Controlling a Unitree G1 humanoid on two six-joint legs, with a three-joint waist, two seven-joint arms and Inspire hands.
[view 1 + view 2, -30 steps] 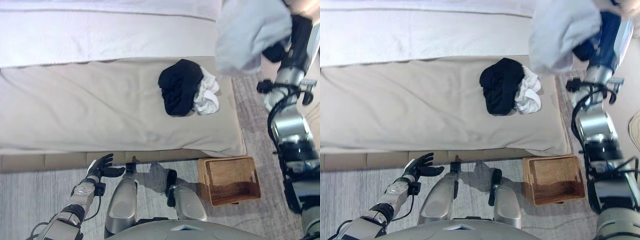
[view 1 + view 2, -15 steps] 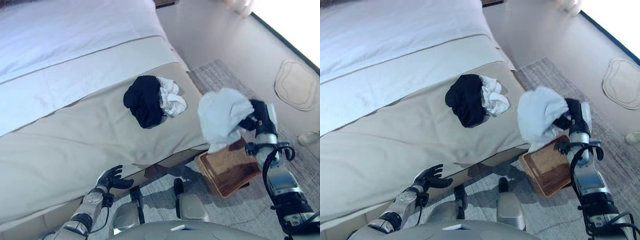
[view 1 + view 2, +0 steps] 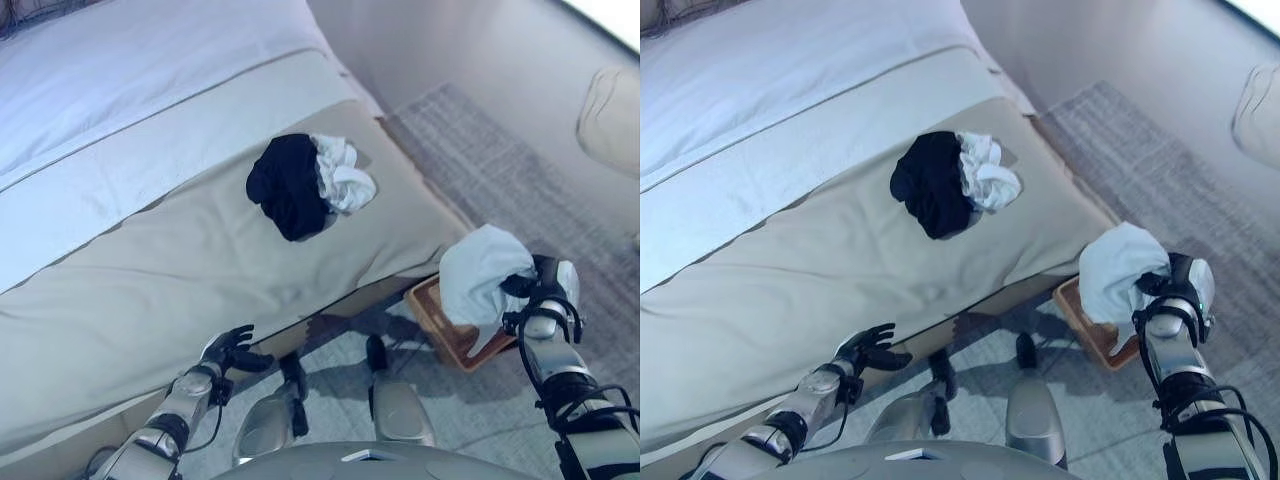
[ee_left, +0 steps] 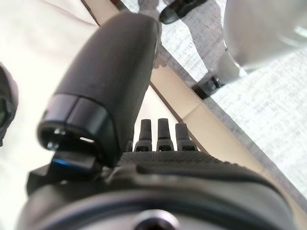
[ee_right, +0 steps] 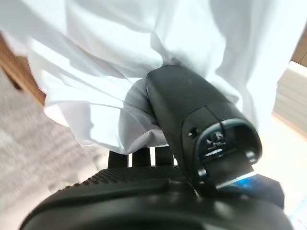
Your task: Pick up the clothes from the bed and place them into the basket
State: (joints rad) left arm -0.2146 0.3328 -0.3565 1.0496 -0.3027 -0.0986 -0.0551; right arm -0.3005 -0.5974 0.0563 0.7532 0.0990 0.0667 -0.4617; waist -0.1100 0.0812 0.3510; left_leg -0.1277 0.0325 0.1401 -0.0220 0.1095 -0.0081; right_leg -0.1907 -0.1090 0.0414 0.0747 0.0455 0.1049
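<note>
My right hand (image 3: pixel 545 285) is shut on a pale blue-white garment (image 3: pixel 480 280) and holds it just above the brown wicker basket (image 3: pixel 440 330) on the floor by the bed's corner. In the right wrist view the cloth (image 5: pixel 144 57) is bunched round the hand (image 5: pixel 192 124). A black garment (image 3: pixel 288 185) and a white garment (image 3: pixel 345 180) lie bunched together on the beige bed cover (image 3: pixel 150 290), near its far right side. My left hand (image 3: pixel 232 350) hangs open and empty by the bed's front edge; it also shows in the left wrist view (image 4: pixel 115 86).
The bed has a white sheet (image 3: pixel 150 80) at the back. A grey patterned rug (image 3: pixel 520 190) covers the floor right of the bed. A pale round mat (image 3: pixel 610 105) lies at the far right.
My right hand has lowered the pale garment from beside the bed to just above the basket. The camera has shifted too. The left hand has stayed by the bed's edge.
</note>
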